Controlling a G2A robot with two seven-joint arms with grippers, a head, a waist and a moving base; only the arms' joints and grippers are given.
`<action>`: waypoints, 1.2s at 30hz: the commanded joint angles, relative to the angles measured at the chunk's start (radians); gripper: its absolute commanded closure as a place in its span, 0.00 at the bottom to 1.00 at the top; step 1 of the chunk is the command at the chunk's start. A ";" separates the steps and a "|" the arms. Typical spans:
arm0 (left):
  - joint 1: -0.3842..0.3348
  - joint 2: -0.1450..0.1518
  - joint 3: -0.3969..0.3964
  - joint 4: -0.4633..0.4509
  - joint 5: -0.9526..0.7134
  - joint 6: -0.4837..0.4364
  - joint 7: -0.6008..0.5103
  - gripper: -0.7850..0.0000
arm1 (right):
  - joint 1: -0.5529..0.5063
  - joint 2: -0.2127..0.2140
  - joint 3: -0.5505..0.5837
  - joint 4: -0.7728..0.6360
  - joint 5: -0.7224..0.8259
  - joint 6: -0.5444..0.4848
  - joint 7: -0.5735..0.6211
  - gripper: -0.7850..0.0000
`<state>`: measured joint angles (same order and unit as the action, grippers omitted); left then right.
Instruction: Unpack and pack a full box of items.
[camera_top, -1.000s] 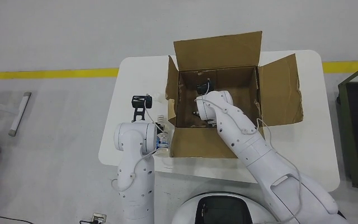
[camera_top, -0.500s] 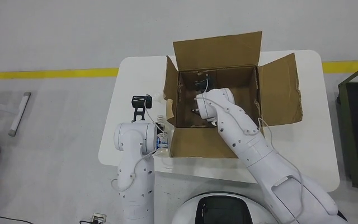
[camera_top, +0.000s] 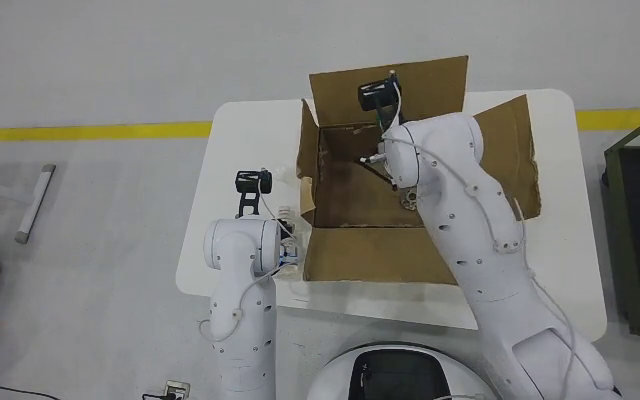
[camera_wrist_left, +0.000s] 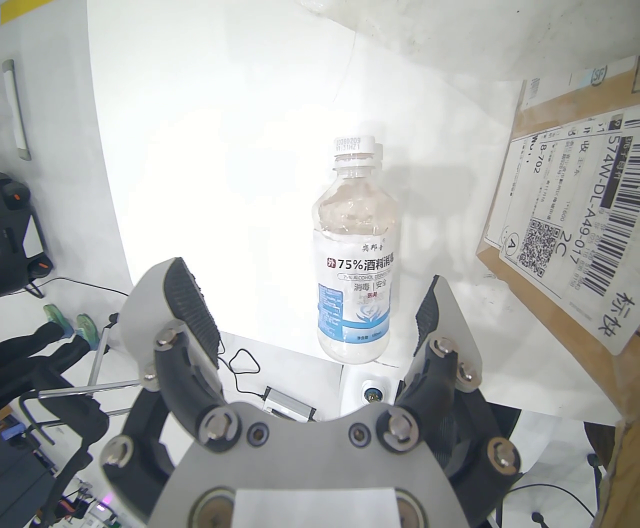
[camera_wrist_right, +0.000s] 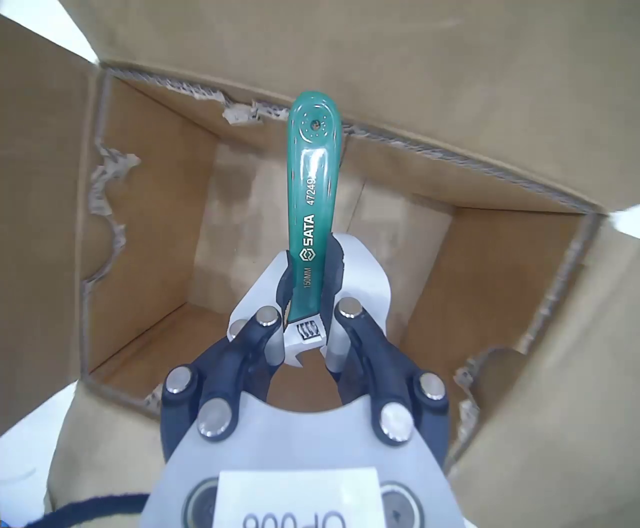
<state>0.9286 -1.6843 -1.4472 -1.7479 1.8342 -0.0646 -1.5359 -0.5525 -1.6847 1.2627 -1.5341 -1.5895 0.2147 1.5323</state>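
- White table (camera_top: 240, 130) carries the cardboard box (camera_top: 365, 262), its flaps open and edges torn.
- Right gripper (camera_wrist_right: 312, 262) has risen out of the box in the last second, clamped on a wrench (camera_wrist_right: 311, 190), so unpacking is underway.
- Wrench has a glossy green handle and steel head, and hangs above the box interior.
- Left gripper (camera_wrist_left: 306, 275) is spread open beside the box, facing a clear plastic bottle (camera_wrist_left: 355, 260) lying on its side on the table.

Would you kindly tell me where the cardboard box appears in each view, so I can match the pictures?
Top view: the cardboard box stands open in the middle of the table, flaps spread.
Left wrist view: its labelled outer wall is beside the bottle.
Right wrist view: its open inside lies beyond the right gripper, shut on the wrench.
Shared landmark: the white table.
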 joint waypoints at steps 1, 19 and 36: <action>0.000 0.000 0.000 0.000 0.000 0.000 0.000 0.00 | -0.013 0.003 0.018 -0.049 0.001 -0.011 0.004 1.00; 0.000 0.000 0.000 0.000 0.000 0.000 0.000 0.00 | -0.066 0.009 0.054 -0.132 0.009 -0.021 -0.065 1.00; 0.000 0.000 0.000 0.000 0.000 0.000 0.000 0.00 | -0.098 0.045 0.324 -0.508 -0.035 -0.103 0.004 1.00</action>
<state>0.9286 -1.6843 -1.4472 -1.7479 1.8342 -0.0646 -1.5359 -0.6461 -1.6414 1.5673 -2.0263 -1.6172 0.1149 1.5359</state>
